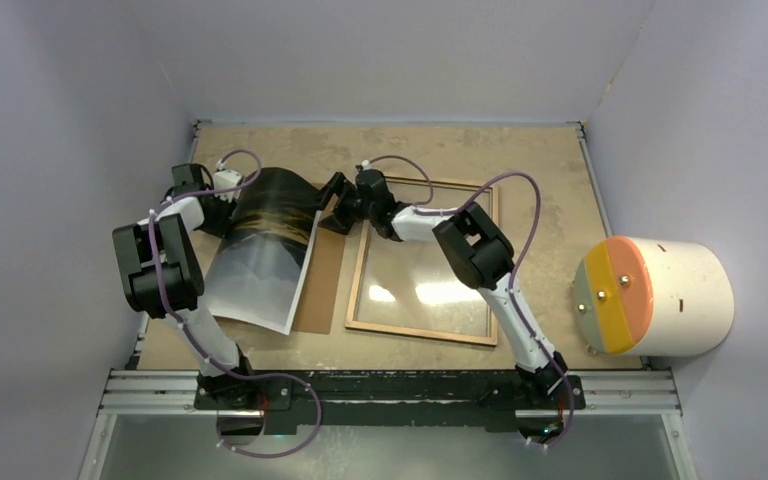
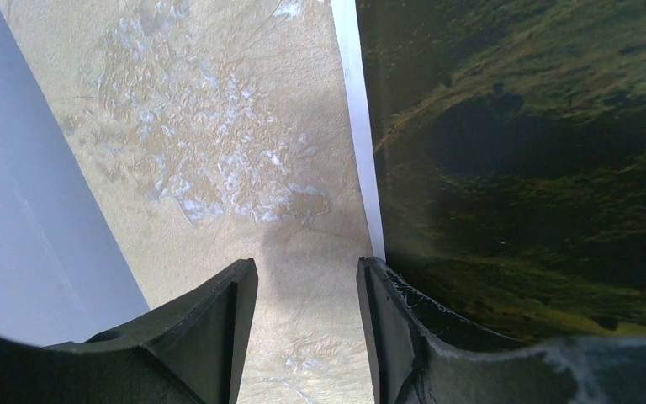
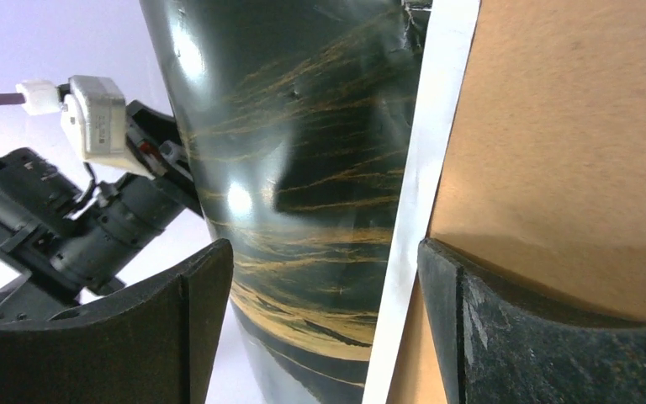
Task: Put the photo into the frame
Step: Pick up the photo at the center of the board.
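The photo (image 1: 260, 260) lies left of centre, dark landscape face up, its far end bowed upward. It partly covers a brown backing board (image 1: 322, 290). The frame (image 1: 420, 334), light wood rim with a reflective pane, lies flat to the right. My left gripper (image 1: 228, 200) is at the photo's far left corner. In the left wrist view it (image 2: 307, 265) is open over bare table, and the photo (image 2: 521, 151) rests against the outer side of the right finger. My right gripper (image 1: 328, 208) is at the far right corner. In the right wrist view it (image 3: 324, 248) is open wide, with the photo's (image 3: 303, 151) white-bordered edge in its gap.
A white cylinder (image 1: 660, 295) with an orange and yellow end face lies at the table's right edge. Pale walls close in the left, far and right sides. The backing board (image 3: 572, 126) fills the right of the right wrist view, where the left arm's wrist (image 3: 67, 219) shows at left.
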### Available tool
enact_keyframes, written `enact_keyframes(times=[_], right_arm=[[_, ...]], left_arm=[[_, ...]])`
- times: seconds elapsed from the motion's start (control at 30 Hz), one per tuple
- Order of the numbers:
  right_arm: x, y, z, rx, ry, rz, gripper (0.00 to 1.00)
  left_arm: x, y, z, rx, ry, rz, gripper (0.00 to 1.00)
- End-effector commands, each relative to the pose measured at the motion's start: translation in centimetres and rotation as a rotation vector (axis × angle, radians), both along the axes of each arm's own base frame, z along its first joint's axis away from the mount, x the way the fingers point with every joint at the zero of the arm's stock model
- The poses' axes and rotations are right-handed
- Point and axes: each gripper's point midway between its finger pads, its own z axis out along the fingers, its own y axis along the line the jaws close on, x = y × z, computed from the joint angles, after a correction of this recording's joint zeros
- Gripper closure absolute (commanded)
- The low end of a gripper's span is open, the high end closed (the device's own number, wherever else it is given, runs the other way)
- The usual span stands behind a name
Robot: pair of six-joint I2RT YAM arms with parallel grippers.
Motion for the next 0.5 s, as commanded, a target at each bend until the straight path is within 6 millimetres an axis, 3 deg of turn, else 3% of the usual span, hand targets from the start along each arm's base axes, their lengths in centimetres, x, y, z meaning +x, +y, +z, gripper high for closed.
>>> enact_keyframes(times=[0.0,0.47], right_arm=[[-1.5,1.7,0.0,0.130,0.054,0.045,0.17],[-2.6,5.7,4.3,0.327,0.031,0.075,0.11]], left_arm=[[-5.1,-3.4,-5.5,-0.153,0.230,-0.043,0.49],[-4.8,-3.4,-4.6,-0.180,0.225,-0.043,0.49]])
